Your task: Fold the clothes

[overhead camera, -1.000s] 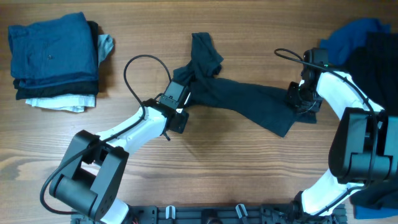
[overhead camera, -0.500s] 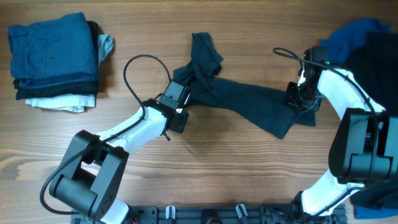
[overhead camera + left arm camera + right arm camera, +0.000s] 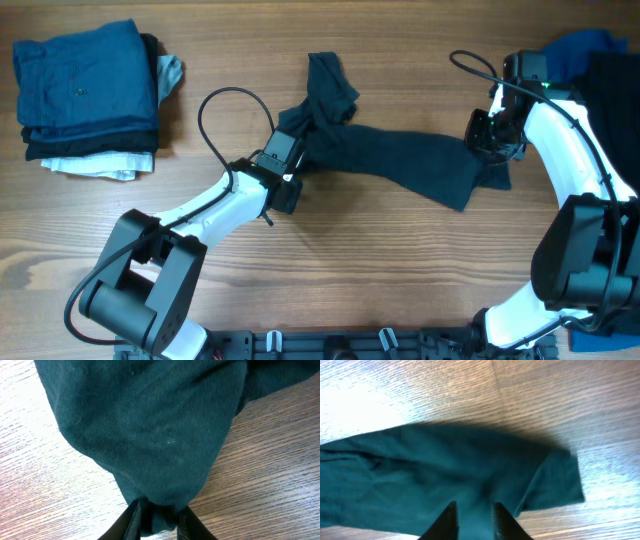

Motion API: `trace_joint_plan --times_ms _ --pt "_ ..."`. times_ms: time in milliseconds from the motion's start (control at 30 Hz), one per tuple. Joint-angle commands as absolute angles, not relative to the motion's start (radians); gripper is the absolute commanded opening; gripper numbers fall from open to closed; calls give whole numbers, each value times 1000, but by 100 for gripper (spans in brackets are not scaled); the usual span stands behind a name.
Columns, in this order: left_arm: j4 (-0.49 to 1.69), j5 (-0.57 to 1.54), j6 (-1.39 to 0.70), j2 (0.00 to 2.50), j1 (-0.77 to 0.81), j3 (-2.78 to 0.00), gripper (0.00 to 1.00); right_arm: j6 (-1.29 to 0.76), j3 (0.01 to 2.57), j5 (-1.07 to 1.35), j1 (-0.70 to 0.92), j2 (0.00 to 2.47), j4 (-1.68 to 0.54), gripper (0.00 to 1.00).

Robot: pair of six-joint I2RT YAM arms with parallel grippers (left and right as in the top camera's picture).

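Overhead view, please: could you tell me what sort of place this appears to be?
Probably a robotics lab bench for folding trials: a left arm and a right arm at a wooden table work on a dark shirt, with a folded stack and an unfolded pile at the edges.

shirt (image 3: 400, 160): plain navy, perhaps black | stack (image 3: 85, 85): blue, black, white

Overhead view: fixed above, looking straight down on the whole wooden table (image 3: 400, 280). Left wrist view: close, angled down at one bunched end of the dark shirt (image 3: 150, 435). Right wrist view: close, angled down at its opposite end. All three views share this shirt.
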State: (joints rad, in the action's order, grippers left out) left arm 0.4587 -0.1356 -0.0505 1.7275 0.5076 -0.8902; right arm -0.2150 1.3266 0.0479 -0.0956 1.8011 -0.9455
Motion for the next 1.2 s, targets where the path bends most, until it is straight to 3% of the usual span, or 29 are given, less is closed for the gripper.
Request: trace_joint_plan --times_ms 0,200,400,633,700,800,933,1000,1067,1167 --pt "479 -109 -61 1751 508 -864 25 -210 1326 80 -99 1786 -982 50" --pt "480 -109 -61 1751 508 -864 27 -150 1311 23 -99 1794 -890 56" --pt "490 -109 -61 1751 508 -864 31 -130 1254 -19 -99 1794 -801 36" --pt "490 -109 -61 1751 508 -864 33 -122 1142 -19 -99 1795 -662 34" --pt "490 -109 -61 1751 508 -864 33 -123 1113 -19 -99 1795 -633 36" --pt "490 -109 -61 1751 508 -864 33 -112 1068 -19 -100 1795 -579 50" --pt "489 -109 -61 1751 508 -864 33 -108 1033 -12 -99 1795 -522 58" --pt "489 -109 -61 1751 508 -864 34 -106 1030 22 -99 1795 -514 57" --pt "489 -109 -61 1751 508 -864 34 -105 1030 46 -99 1795 -508 47" --pt "489 -109 -61 1751 508 -864 34 -108 1030 46 -99 1795 -511 39"
